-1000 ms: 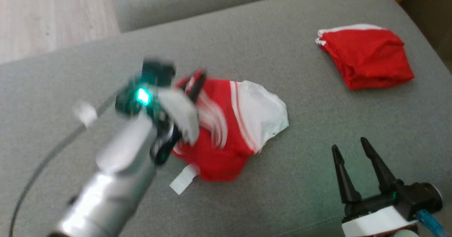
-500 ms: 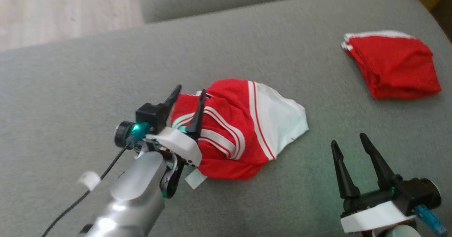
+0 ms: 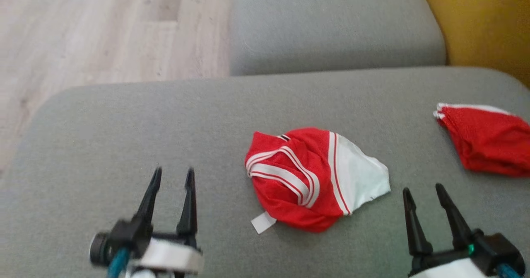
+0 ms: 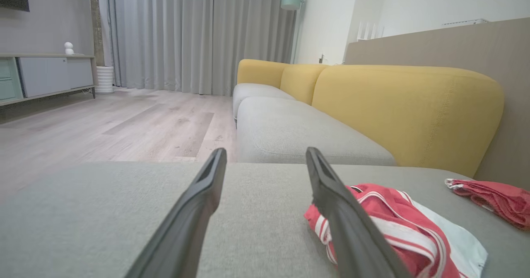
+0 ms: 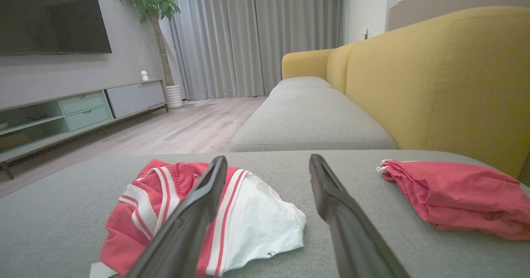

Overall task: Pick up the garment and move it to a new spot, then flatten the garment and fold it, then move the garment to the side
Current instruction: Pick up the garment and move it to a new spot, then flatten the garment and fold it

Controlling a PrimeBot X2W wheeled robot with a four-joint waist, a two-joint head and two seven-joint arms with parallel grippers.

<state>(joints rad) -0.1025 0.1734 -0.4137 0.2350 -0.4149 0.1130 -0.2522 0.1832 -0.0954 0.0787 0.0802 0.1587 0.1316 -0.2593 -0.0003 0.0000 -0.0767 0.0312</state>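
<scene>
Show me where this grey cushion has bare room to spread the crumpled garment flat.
Widest bare patch: the cushion's left half, between its left edge and the crumpled red-and-white garment, beyond the left gripper. A narrower strip runs behind that garment to the back edge. Crowded on the right: the folded red garment and right gripper hem a small gap.

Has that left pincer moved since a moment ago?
Yes. The left pincer has pulled back off the striped garment and now stands open, apart from it, on its left.
</scene>
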